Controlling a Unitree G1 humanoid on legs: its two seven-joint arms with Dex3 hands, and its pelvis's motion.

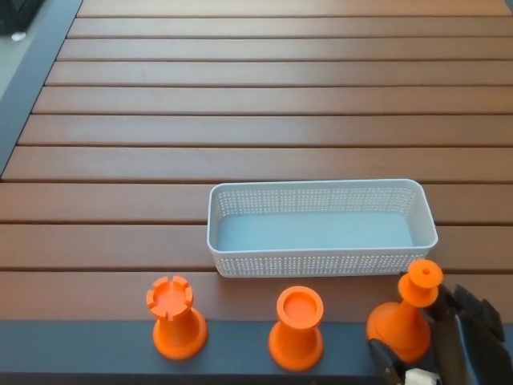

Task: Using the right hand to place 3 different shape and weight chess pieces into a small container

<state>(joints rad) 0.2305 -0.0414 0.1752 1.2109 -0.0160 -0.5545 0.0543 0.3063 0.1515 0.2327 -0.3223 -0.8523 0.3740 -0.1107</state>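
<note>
Three orange chess pieces stand along the table's front edge: a rook [175, 318] at the left, a round-topped piece [297, 326] in the middle, and a knob-topped piece [407, 316] at the right, leaning a little. My right hand [449, 345] comes in at the bottom right corner, open around that right piece. Its fingers [465, 309] stand just right of the stem, and its thumb [386, 362] lies in front of the base. The piece rests on the table. The white perforated container [321, 261] sits empty just behind the pieces. My left hand does not show.
The table is of brown wooden slats with a dark grey front edge [96, 345]. A dark border strip [32, 72] runs along the far left. Behind the container the slats stretch to the back.
</note>
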